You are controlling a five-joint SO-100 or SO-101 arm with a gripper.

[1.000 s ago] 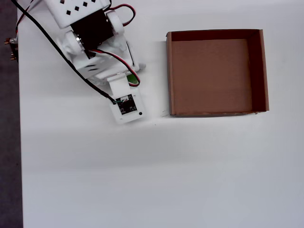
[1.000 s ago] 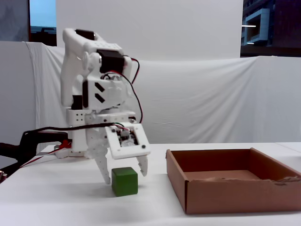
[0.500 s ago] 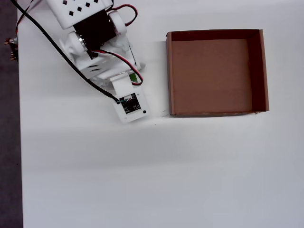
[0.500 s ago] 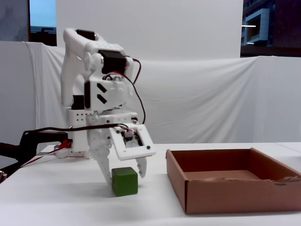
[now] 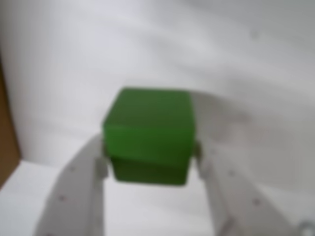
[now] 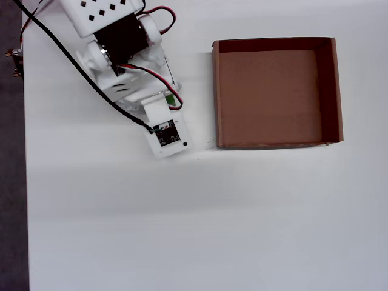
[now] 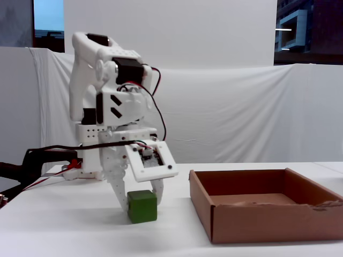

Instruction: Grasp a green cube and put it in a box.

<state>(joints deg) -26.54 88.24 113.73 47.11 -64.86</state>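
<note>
The green cube sits between my two white fingers in the wrist view, and both pads touch its sides. In the fixed view my gripper points down and is shut on the green cube, which rests on the white table left of the box. From overhead only a green sliver of the cube shows under the wrist. The brown cardboard box lies to the right with nothing inside. A brown strip of the box shows at the wrist view's left edge.
The arm's white base and body fill the top-left overhead, with red and black cables. The table's left edge runs down the overhead view. A black clamp sits at the fixed view's left.
The fingers have closed in on the cube: the right finger moved left until it met the cube's side. The wrist shifted slightly toward the box. The cube stays on the table.
</note>
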